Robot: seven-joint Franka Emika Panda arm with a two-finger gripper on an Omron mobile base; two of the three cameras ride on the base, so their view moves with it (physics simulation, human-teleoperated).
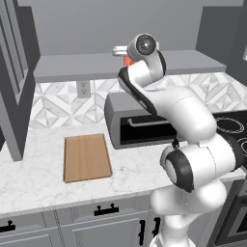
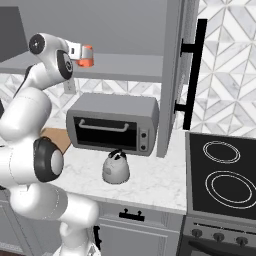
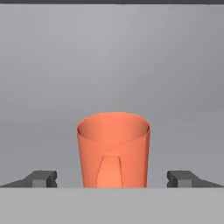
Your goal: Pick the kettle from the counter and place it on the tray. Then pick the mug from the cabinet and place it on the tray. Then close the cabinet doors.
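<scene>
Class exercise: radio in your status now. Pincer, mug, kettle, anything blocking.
Pincer open, straddling the mug on the cabinet shelf. Kettle on counter, off the tray. Nothing blocking.

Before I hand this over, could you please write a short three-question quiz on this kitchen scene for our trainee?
1. True or false: the kettle already sits on the tray.
2. Which thing stands between the open pincer tips: A) toaster oven, B) mug, C) kettle?
3. Fill in: the mug stands on the cabinet ____.

Key
1. False; it stands on the counter, in front of the toaster oven.
2. B
3. Shelf
</scene>
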